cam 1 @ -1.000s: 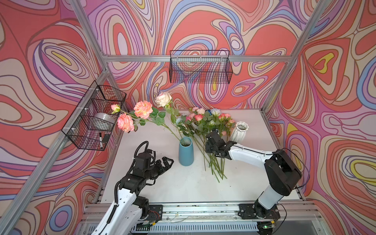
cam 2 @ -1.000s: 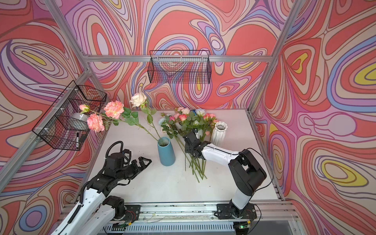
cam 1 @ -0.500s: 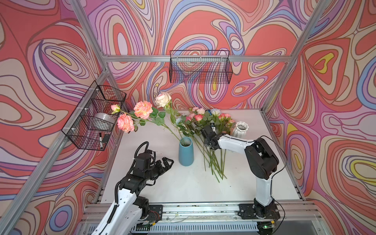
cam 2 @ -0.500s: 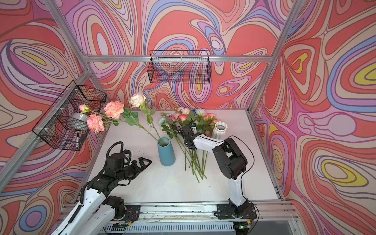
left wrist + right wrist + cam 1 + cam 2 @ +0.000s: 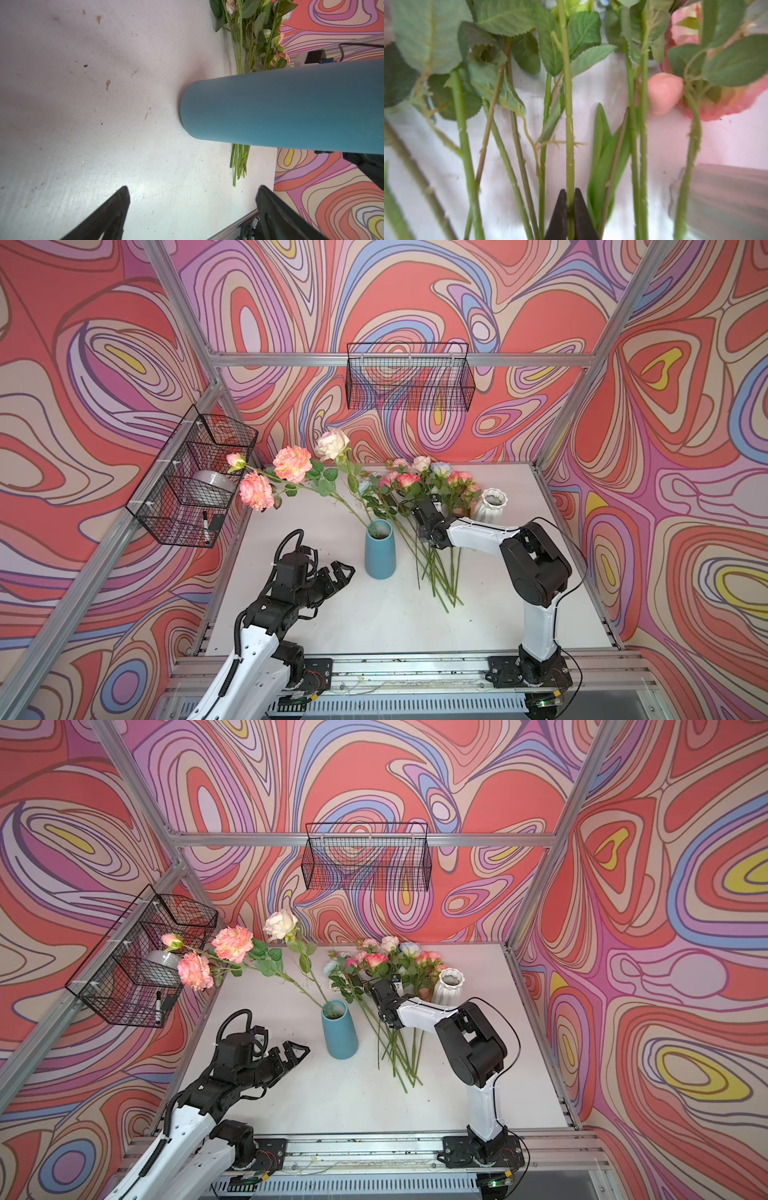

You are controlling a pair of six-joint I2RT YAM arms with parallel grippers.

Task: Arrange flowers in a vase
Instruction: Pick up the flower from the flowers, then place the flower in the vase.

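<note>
One pale green thorny stem [image 5: 569,124] from the loose pile of leafy pink, cream & blue flowers [image 5: 432,489] is pinched by the R gripper [image 5: 570,199], jaws clenched on it. In a top view its long axis runs approx. 11–5 o'clock on the white tabletop [image 5: 374,622]. The tall teal cylindrical vase [image 5: 379,549], w/ blooms already in, stands at approx. 8 o'clock from that gripper. The L gripper [image 5: 341,569] is spread wide & empty, at 8 o'clock of the vase.

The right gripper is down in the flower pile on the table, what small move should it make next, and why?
Probably lift slowly, straight up. The right gripper is shut on one green stem, while neighbouring stems and leaves lie close around it and could snag. The blue vase, already holding flowers, stands beside the pile.
</note>
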